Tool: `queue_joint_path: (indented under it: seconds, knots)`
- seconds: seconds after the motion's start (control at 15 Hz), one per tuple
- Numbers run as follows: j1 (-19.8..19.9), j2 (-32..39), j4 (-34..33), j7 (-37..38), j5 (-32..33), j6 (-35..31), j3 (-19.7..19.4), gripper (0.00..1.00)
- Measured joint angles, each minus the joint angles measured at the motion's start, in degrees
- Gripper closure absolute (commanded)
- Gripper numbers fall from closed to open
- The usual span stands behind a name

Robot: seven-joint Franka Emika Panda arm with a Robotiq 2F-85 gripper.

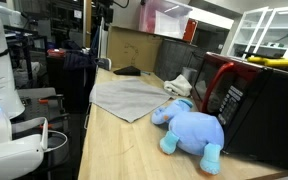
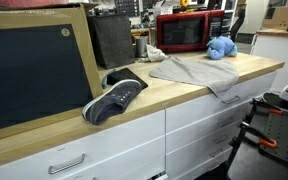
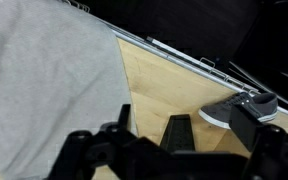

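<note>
In the wrist view my gripper (image 3: 189,128) hangs above a wooden counter (image 3: 164,85), open, with nothing between its dark fingers (image 3: 252,125). A grey cloth (image 3: 44,90) lies spread to its left, and a grey shoe with a white sole (image 3: 239,108) sits to its right near the counter's edge. Both exterior views show the cloth (image 1: 129,97) (image 2: 189,70) flat on the counter. A blue plush toy (image 1: 192,128) (image 2: 221,47) lies beyond it, next to a red microwave (image 2: 181,32). The shoe (image 2: 114,100) rests at the counter's front. Only the first exterior view shows the gripper.
A large cardboard box with a black panel stands at one end of the counter. The microwave (image 1: 239,90) stands against the wall side. A white crumpled item (image 1: 179,84) lies by the microwave. White drawers (image 2: 199,125) run below the counter.
</note>
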State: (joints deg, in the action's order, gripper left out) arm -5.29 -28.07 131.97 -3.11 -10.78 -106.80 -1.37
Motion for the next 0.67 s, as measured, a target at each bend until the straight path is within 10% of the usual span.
queue_joint_path:
  seconds: [0.67]
  knots:
    - [4.02,4.36,0.10,-1.96,2.81,-0.85,-2.22,0.00]
